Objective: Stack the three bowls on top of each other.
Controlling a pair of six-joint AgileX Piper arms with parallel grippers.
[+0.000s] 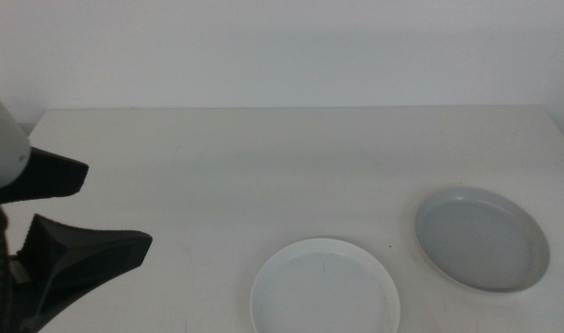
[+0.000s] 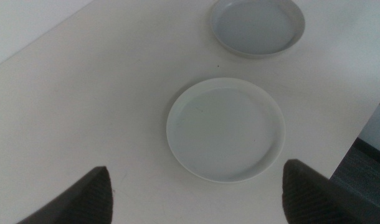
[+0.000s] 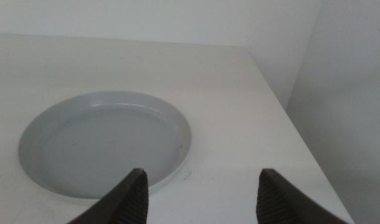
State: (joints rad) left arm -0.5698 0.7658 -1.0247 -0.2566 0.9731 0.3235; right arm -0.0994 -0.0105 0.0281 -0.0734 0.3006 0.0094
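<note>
White surface point(image 1: 263, 166) is carrying two bowls. Left pincer point(image 1: 79, 217) is gaping wide, white bowl point(image 1: 324, 287) lying ahead. Right pincer point(image 3: 202, 193) is partly open over grey bowl's point(image 3: 103, 143) near rim.

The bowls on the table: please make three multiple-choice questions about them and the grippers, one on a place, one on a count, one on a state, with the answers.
1. In the middle view, where does the grey bowl lie from the white bowl?
A. To its right and farther back
B. To its left
C. On top of it

2. How many bowls are in view?
A. One
B. Two
C. Three

3. How stands the left gripper?
A. Shut on the white bowl
B. Shut, holding nothing
C. Open, holding nothing

Answers:
1. A, the two lie apart on the table.
2. B, no green bowl shows in any view.
3. C, its jaws stand wide apart short of the white bowl. The right gripper is partly open, at the grey bowl's rim.
</note>
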